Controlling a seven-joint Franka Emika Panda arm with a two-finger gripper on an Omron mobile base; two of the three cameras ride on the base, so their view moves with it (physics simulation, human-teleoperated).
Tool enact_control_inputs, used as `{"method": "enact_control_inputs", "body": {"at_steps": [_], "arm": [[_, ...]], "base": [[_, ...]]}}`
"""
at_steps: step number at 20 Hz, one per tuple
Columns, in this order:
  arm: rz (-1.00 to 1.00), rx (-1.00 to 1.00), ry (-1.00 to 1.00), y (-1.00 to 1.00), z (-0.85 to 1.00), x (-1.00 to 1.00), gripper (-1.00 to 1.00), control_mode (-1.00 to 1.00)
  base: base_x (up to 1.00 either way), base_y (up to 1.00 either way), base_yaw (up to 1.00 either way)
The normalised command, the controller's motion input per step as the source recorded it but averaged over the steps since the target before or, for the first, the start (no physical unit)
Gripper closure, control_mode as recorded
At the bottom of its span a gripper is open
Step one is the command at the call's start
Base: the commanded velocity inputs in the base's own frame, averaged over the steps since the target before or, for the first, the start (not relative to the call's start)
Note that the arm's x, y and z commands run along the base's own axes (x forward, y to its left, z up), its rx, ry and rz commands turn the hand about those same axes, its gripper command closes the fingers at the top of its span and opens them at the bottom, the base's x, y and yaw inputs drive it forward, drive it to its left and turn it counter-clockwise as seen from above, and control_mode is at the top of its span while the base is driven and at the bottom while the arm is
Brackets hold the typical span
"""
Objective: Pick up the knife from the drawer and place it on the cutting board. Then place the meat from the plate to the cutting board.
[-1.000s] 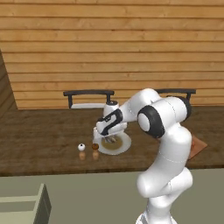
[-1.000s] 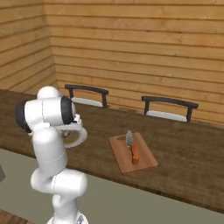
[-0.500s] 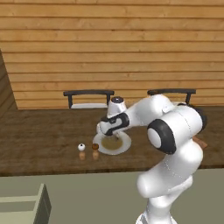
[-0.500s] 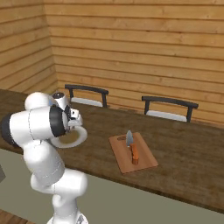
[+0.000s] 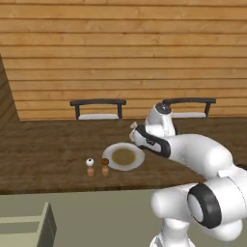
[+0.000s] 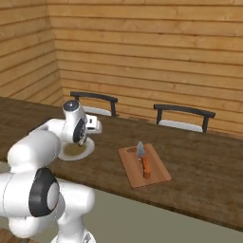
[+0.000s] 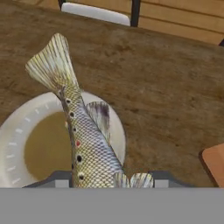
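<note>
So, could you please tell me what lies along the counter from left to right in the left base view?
White shaker → brown shaker → plate → gripper, over the plate's right edge.

Colours you can see on the counter

You see a fish with shiny silver-tan scales, dark spots, one red dot and a pale striped tail. Your plate is off-white with a brownish middle and small light marks on its rim. The cutting board is reddish-brown wood. The knife has an orange-red handle and a grey blade. The counter is dark brown wood, and the wall has light brown planks. One little shaker is white, the other shaker brown. The drawer is pale beige-green.
</note>
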Motion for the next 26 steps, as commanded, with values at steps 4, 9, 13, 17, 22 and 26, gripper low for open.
{"method": "enact_control_inputs", "body": {"at_steps": [4,9,13,17,22,26], "arm": [[0.00,0.00,0.00,-0.99,0.18,-0.52,1.00,-1.00],[0.00,0.00,0.00,-0.98,0.14,-0.20,1.00,-1.00],[0.00,0.00,0.02,-0.94,0.01,-0.08,1.00,-1.00],[0.00,0.00,0.09,-0.87,0.00,-0.03,1.00,-1.00],[0.00,0.00,0.13,-0.76,0.00,-0.01,1.00,-1.00],[0.00,-0.01,0.01,-0.12,-0.21,0.00,1.00,-1.00]], "base": [[0.00,0.00,0.00],[0.00,0.00,0.00],[0.00,0.00,0.00],[0.00,0.00,0.00],[0.00,0.00,0.00],[0.00,0.00,0.00]]}}
